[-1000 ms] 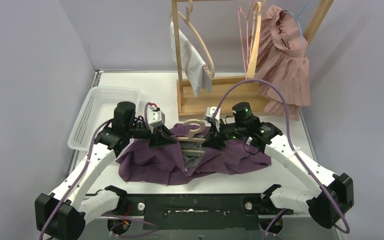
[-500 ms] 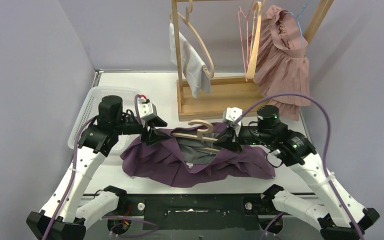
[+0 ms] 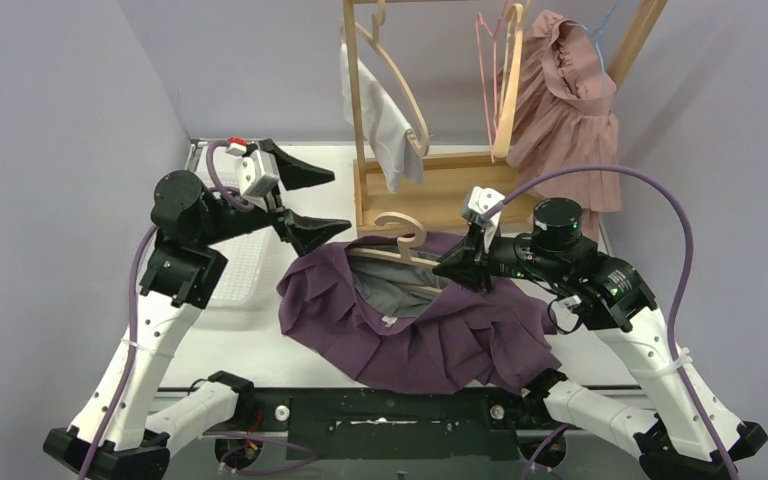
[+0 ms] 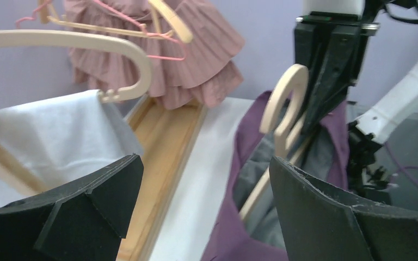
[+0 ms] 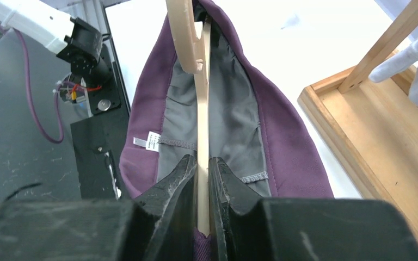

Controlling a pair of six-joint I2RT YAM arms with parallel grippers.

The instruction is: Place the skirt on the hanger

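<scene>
The right hand [image 5: 202, 166] pinches the slim, pale wooden hanger [image 5: 201, 109], with the pleated purple, grey-lined skirt [image 3: 430, 340] draped beneath it, while the left hand [image 3: 340, 202] is spread wide and empty alongside.

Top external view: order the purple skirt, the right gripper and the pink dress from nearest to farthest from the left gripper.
From the left gripper:
1. purple skirt, just below, to its right.
2. right gripper, across the skirt, clamped on the hanger.
3. pink dress, hanging at the far right.
</scene>
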